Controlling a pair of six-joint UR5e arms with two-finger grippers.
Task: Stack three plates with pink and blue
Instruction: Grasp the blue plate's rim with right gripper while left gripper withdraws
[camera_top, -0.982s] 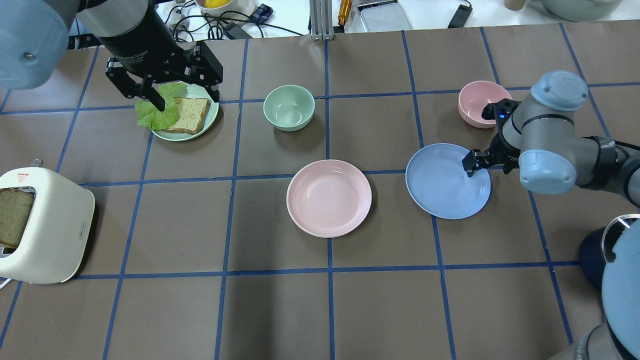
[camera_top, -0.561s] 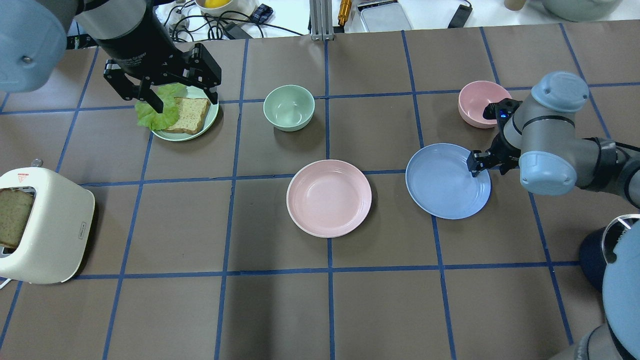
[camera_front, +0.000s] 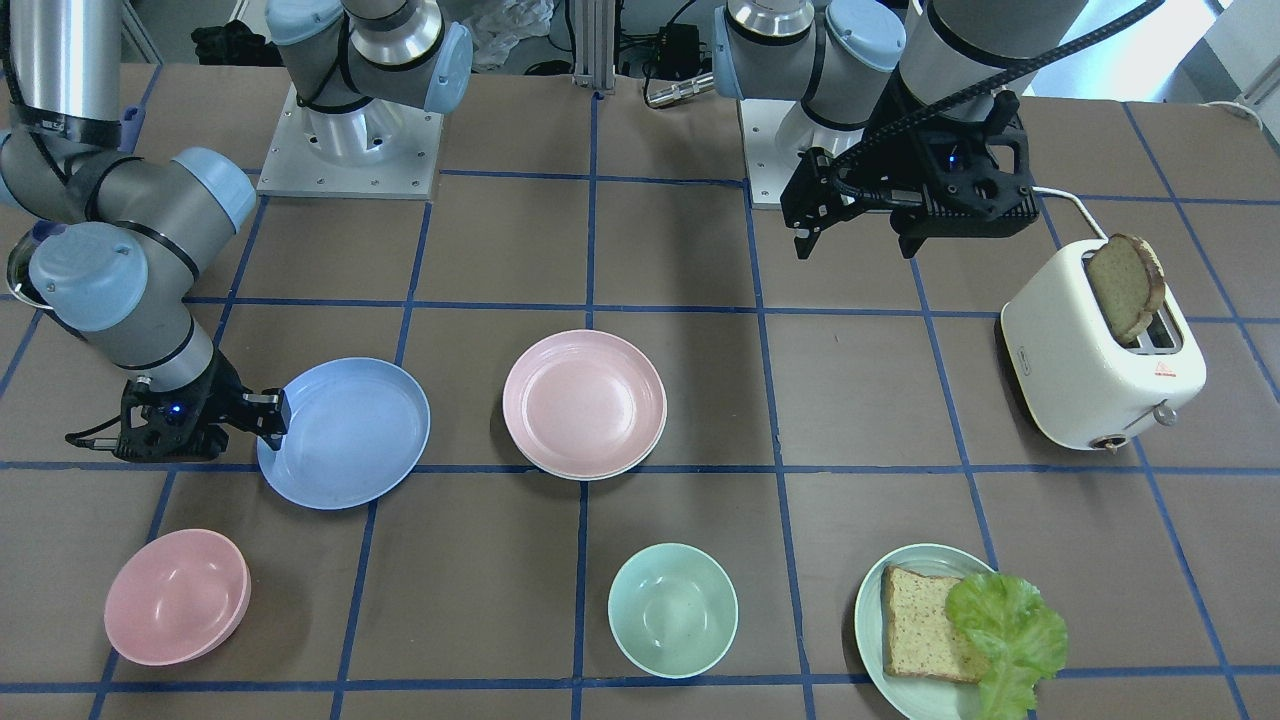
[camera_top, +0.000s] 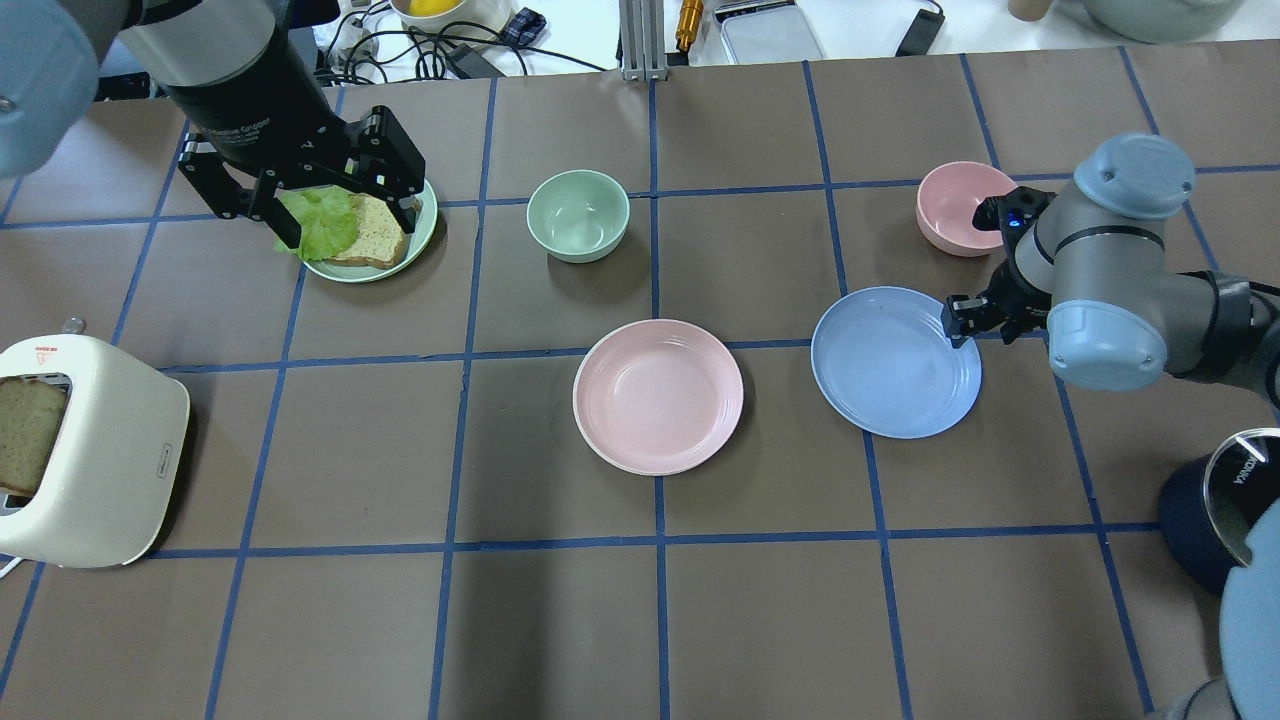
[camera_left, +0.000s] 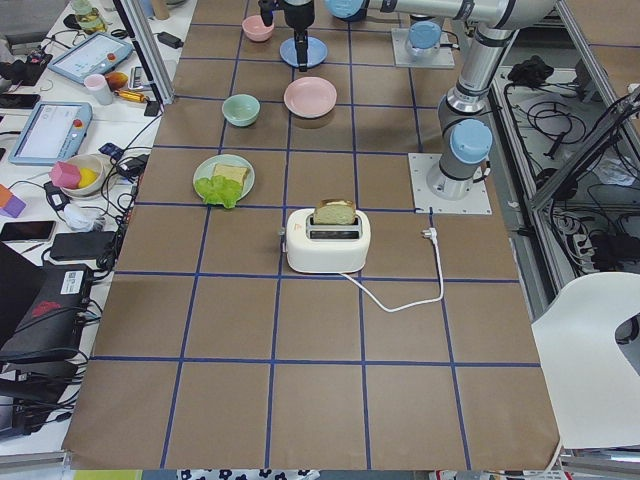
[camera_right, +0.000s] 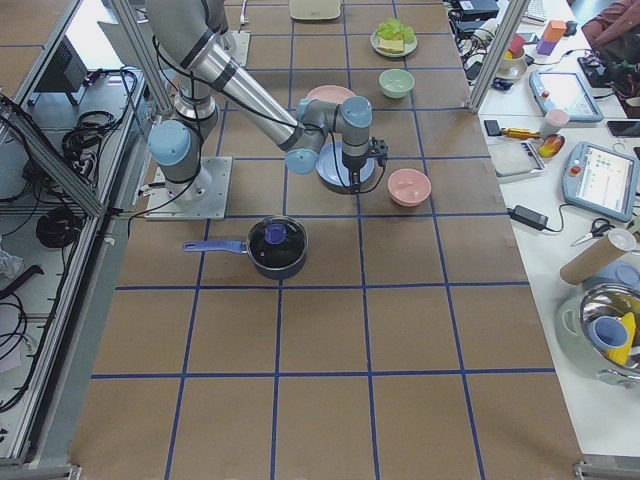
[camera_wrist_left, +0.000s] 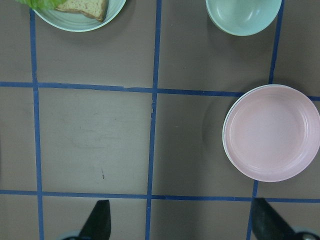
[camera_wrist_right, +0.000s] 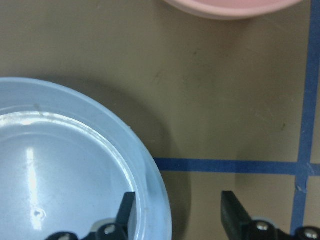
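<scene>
The pale pink plate (camera_top: 658, 396) lies mid-table on top of the cream-white plate, of which only a thin rim (camera_front: 570, 472) shows beneath it. The light blue plate (camera_top: 895, 361) lies alone on the table to its right. My right gripper (camera_top: 962, 320) is open and low at the blue plate's far right rim. In the right wrist view one finger (camera_wrist_right: 126, 212) is inside the rim of the blue plate (camera_wrist_right: 65, 165) and the other is outside it. My left gripper (camera_top: 300, 205) is open and empty, held high above the table; its wrist view shows the pink plate (camera_wrist_left: 272, 132).
A pale green plate (camera_top: 425, 230) with bread and lettuce lies at the back left. A mint bowl (camera_top: 578, 215) is behind the pink plate and a pink bowl (camera_top: 950, 205) behind the right gripper. A toaster (camera_top: 100, 460) stands at the left and a dark lidded pot (camera_right: 277, 247) near the right arm's base.
My right gripper has begun to close at the blue plate's rim. My left gripper has drifted a little toward its arm's base. The plates have not moved.
</scene>
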